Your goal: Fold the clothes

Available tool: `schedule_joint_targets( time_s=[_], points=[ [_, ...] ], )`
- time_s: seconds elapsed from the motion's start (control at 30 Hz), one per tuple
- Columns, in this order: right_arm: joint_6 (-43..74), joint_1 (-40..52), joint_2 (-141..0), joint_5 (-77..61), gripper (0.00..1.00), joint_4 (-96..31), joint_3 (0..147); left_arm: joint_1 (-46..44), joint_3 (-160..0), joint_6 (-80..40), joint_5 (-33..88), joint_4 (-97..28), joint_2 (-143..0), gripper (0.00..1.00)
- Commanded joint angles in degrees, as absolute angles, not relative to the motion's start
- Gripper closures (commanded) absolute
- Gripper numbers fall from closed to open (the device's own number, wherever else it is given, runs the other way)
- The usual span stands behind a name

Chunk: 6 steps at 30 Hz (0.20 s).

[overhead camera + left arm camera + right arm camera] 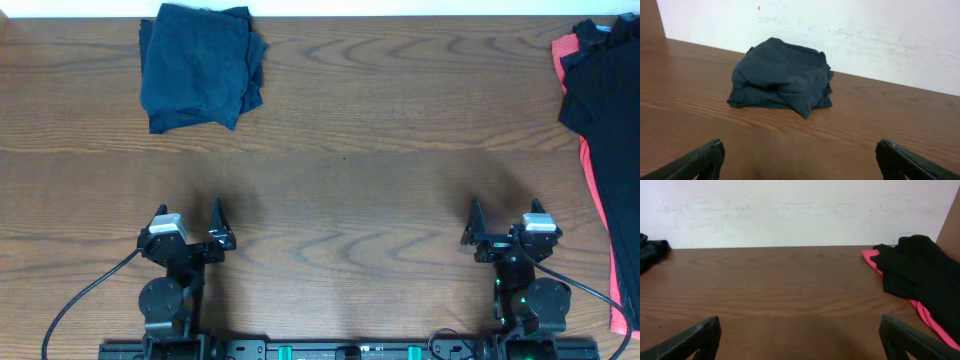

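Observation:
A folded navy-blue bundle of shorts lies at the far left of the wooden table; the left wrist view shows it as a wrinkled squarish heap near the wall. A pile of black and coral-red clothes lies at the right edge, also in the right wrist view. My left gripper is open and empty near the front edge, far from the bundle. My right gripper is open and empty near the front right, apart from the pile.
A white wall runs along the table's far edge. The brown wooden tabletop stretches between the two lots of clothes. Black cables trail from the arm bases at the front.

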<state>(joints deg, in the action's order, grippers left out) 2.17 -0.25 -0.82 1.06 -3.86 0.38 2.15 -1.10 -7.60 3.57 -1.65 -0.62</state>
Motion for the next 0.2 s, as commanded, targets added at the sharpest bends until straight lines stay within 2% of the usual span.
schedule_joint_targets(
  time_s=[0.0, 0.17],
  points=[
    [2.74, -0.58, -0.27, 1.69, 0.01, -4.1, 0.32, 2.35, -0.23, -7.31, 3.38, -3.77, -0.25, 0.02],
    [2.74, -0.58, -0.27, 1.67, 0.01, -4.1, 0.32, 2.35, -0.23, -7.31, 3.38, -3.77, -0.25, 0.02]
  ],
)
